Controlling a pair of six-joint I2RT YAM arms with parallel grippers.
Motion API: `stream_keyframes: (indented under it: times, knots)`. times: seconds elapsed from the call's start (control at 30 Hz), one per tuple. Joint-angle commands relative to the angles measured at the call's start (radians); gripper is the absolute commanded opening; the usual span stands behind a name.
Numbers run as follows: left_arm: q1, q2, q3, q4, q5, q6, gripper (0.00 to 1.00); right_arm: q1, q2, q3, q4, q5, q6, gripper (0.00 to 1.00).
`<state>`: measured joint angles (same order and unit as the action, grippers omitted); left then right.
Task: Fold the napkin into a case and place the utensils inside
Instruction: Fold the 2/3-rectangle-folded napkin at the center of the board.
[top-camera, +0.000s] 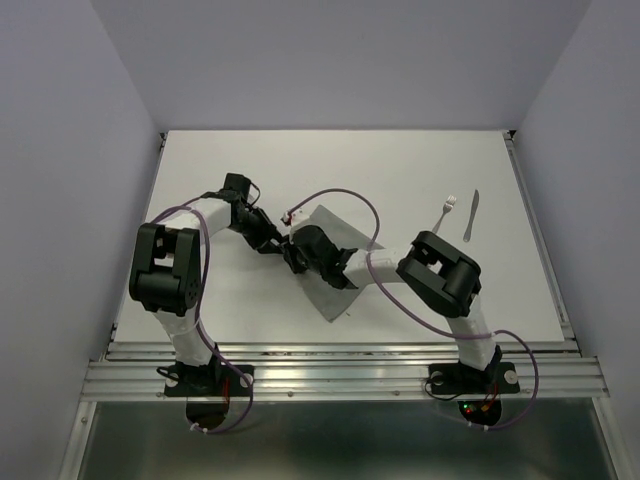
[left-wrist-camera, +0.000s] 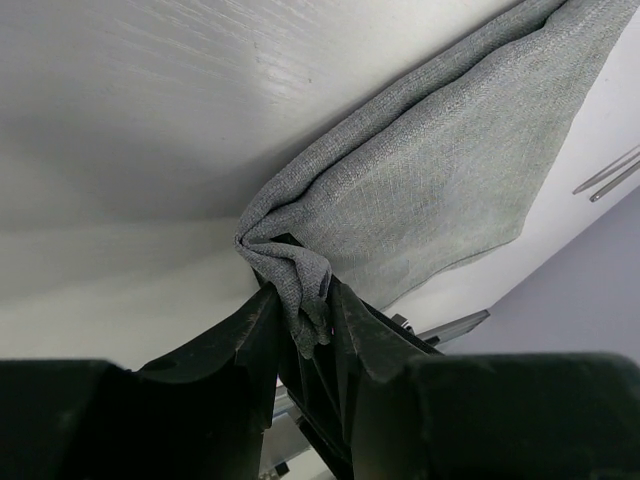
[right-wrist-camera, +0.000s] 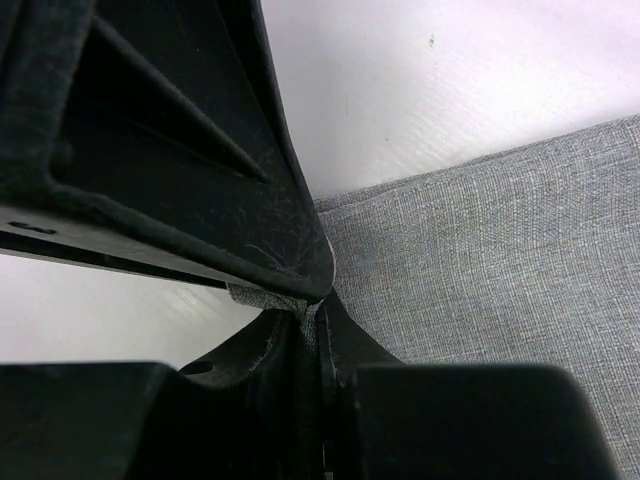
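Nearest, the right gripper (right-wrist-camera: 322, 300) is clenched on one edge of the napkin (top-camera: 338, 225). Just beside it, the left gripper (left-wrist-camera: 305, 315) has the bunched corner between its jaws; whether it grips cannot be told. The napkin lies mid-table (top-camera: 400, 170). Farther right, well apart, the fork (top-camera: 447, 212) and knife (top-camera: 471, 215) lie side by side.

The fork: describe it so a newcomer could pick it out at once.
Look at the white table from above, toward its far right side, clear of the grey napkin. Two slim silver utensils lie side by side there; the fork is the left one, with tines at its far end, unlike the plain-bladed knife.
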<state>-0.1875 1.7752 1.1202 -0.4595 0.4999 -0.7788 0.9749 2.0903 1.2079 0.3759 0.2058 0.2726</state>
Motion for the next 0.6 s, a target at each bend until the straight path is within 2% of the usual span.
stream_keyframes:
  times: [0.0,0.17,0.23,0.57]
  knots:
    - [0.003,-0.045,-0.019,0.010,0.035,0.023,0.37,-0.019,-0.058,-0.014,0.073,-0.083,0.076,0.01]
    - [0.003,-0.089,-0.031,0.073,0.060,0.032,0.45,-0.065,-0.065,-0.031,0.090,-0.161,0.141,0.01]
    - [0.005,-0.115,-0.025,0.085,0.052,0.036,0.54,-0.079,-0.065,-0.036,0.093,-0.197,0.160,0.00]
    - [0.037,-0.122,0.018,0.059,0.042,0.095,0.55,-0.152,-0.039,-0.024,0.100,-0.433,0.255,0.01]
